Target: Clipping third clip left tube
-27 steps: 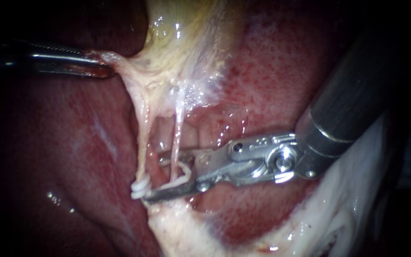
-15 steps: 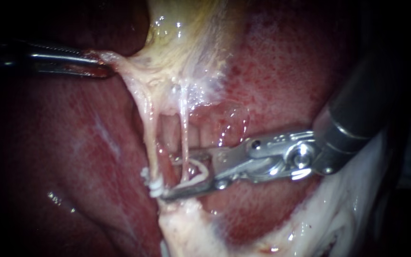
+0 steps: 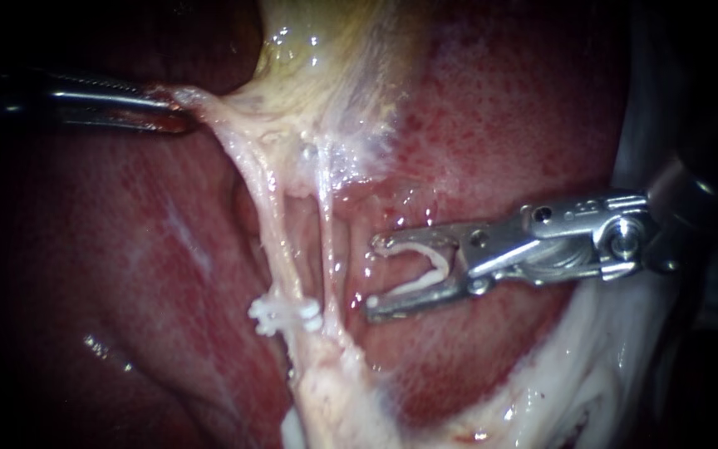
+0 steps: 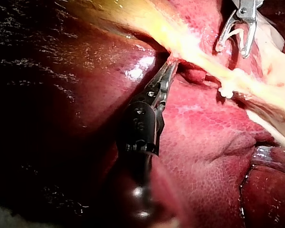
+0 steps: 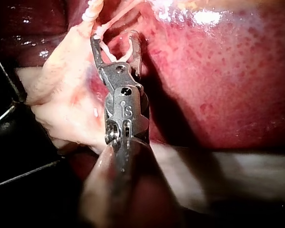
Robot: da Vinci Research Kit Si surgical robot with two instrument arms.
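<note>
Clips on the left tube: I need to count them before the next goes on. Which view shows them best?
Endoscope view: the clips sit side-on, unobstructed, across the tube. Left wrist view shows only a small white lump; right wrist view, a partial glimpse.

I work in a surgical lab: wet red liver (image 3: 500,125), pale gallbladder (image 3: 326,58) held by my left instrument (image 3: 178,106), a clipped tube (image 3: 280,249), and a white clip (image 3: 425,266) carried in my right instrument (image 3: 373,277).

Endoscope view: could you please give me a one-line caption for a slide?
Right instrument, holding a clip, beside the left tube; left instrument grips tissue.
</note>
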